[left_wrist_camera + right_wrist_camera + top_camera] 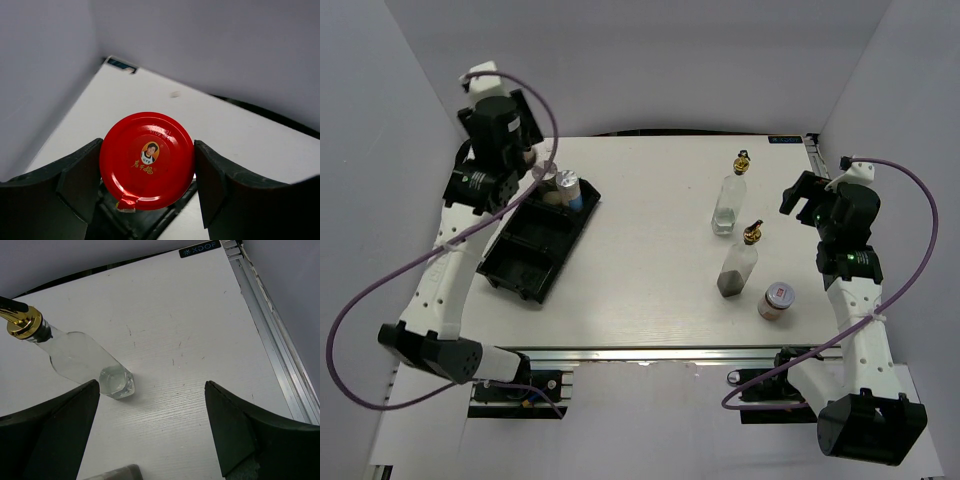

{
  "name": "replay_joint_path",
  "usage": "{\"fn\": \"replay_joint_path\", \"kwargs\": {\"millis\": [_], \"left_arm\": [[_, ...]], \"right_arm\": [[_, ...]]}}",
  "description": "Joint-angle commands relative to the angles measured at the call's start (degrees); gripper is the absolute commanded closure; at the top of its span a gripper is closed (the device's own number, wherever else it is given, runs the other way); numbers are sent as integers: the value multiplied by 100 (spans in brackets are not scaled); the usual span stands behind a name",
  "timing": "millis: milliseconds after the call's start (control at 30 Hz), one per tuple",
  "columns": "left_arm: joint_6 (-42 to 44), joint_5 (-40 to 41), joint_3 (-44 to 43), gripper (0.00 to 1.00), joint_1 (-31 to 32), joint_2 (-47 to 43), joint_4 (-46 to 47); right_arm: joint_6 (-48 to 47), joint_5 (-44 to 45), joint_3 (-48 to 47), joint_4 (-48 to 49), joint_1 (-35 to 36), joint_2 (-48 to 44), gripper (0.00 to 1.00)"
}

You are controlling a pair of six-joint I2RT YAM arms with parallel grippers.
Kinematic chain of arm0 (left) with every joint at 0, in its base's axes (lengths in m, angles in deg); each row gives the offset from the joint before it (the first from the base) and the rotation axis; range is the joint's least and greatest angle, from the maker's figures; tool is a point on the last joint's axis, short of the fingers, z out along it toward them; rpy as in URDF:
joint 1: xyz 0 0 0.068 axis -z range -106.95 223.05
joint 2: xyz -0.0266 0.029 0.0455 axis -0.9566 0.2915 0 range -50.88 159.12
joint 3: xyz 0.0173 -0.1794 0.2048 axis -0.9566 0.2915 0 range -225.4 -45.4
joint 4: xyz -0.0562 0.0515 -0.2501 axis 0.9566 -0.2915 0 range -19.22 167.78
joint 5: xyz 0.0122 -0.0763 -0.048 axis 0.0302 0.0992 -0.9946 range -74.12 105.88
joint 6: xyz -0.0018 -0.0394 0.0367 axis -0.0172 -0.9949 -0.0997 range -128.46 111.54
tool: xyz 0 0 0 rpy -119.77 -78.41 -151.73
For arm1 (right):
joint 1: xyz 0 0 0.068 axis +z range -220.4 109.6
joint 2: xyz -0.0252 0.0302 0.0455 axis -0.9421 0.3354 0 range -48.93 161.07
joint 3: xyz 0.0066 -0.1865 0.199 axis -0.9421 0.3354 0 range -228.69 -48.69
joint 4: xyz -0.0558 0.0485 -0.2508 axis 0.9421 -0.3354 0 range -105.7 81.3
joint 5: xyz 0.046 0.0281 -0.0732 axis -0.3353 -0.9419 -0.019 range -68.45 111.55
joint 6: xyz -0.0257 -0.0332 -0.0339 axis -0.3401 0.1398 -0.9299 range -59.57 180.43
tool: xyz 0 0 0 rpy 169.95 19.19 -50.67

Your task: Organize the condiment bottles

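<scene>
In the left wrist view, a red-lidded jar [146, 160] is seen from above between the two fingers [80, 182] of the left tool [148, 167]. The fingers are pressed against opposite edges of the red lid, so the jar is gripped with the tool partly closed. Dark tray walls are visible under the lid, but whether the jar's base rests on the tray cannot be told.

In the top view the left tool [538, 168] is placed in the upper left of the frame, over the far end of the black tray [525, 262]. The jar itself is hidden there by the arm. Silver-lidded jars [567, 183] are seen standing in that same end of the tray, just beside the tool.

The right tool [798, 198] is held at the right of the frame with its fingers spread wide and nothing between them; bare table [200, 315] and, beyond the fingertips, the base of a clear bottle are seen in the gap. A clear bottle [728, 205] with a gold spout stands upright just left of it, apart from the fingers. A second gold-spouted bottle [738, 268] with a dark lower part is found below it in the frame, and a short jar [777, 300] stands near the table's lower right edge.
</scene>
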Motion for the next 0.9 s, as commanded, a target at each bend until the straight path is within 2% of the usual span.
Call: {"fn": "replay_joint_path", "kwargs": {"millis": [0,167,300,533,733,867], "left_arm": [[-380,452,798,100,-468,-508,288],[-687,267,2089,100,-733,-966,719],[-811,153,2680,100,-926,-1055,982],[-793,-261,3112,100,-1023,-836,1685],[-758,-349,3182,100,-1085,-414,1870],[-784,-436,3323,100,-1164,-194,2029]], "right_arm": [[32,-51,-63,218,3,-65,11],[40,-51,-63,218,3,-12,11],[23,72,-55,218,3,23,11],[14,46,-55,209,3,58,11],[-65,28,-63,200,3,84,11],[-276,-332,-46,253,3,-12,11]]}}
